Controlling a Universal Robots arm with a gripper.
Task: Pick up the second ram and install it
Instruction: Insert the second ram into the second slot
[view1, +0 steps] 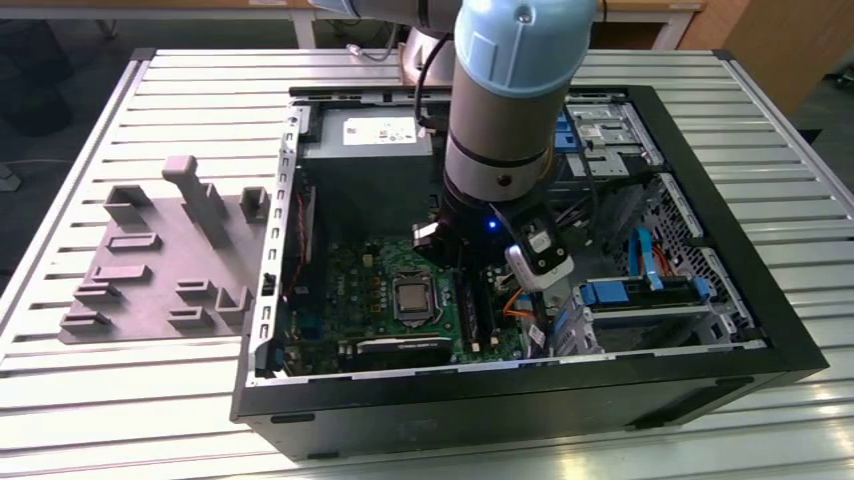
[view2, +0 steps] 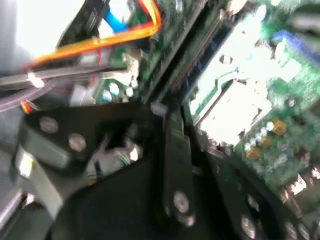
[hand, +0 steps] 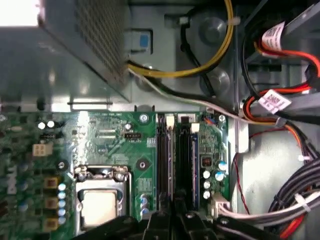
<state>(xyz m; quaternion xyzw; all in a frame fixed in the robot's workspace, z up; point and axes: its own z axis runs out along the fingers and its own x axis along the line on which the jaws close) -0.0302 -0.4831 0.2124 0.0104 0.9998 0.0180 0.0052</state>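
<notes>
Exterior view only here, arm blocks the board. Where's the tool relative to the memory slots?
Observer: In the first wrist view the tool sits at one end of the long black plastic memory slots, lined up with them.
Operator: Latches visible?
Observer: Yes, small white latch tabs show at the slots' far end.
Operator: Any cable over the slots?
Observer: None across them. The yellow cable loops beyond their far end, off the green circuit board.
</notes>
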